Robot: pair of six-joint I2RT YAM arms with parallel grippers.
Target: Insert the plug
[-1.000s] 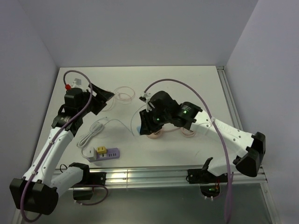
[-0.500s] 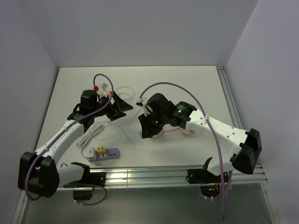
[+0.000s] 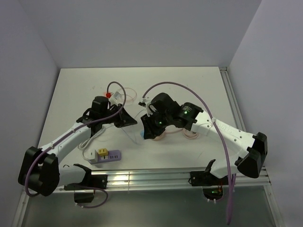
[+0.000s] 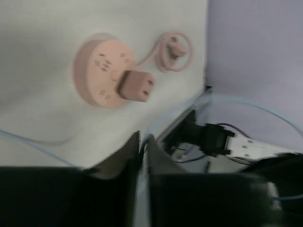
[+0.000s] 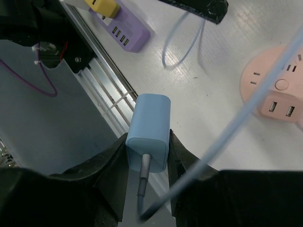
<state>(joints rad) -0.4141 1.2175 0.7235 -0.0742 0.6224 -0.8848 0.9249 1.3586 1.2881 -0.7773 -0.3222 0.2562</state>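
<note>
No word, brand, number or sign can be read in any view. The small white tag (image 3: 143, 100) at the right arm's wrist is too small to make out from the top camera. The marks on the round pink socket (image 4: 102, 73) are blurred in the left wrist view. The blue plug (image 5: 148, 130) and the purple power strip (image 5: 130, 35) show plain faces to the right wrist camera.

Purple pwr strip (image 3: 112, 156) w/ yellow plug (image 3: 101, 152), table (image 3: 189, 85) front edge.
</note>
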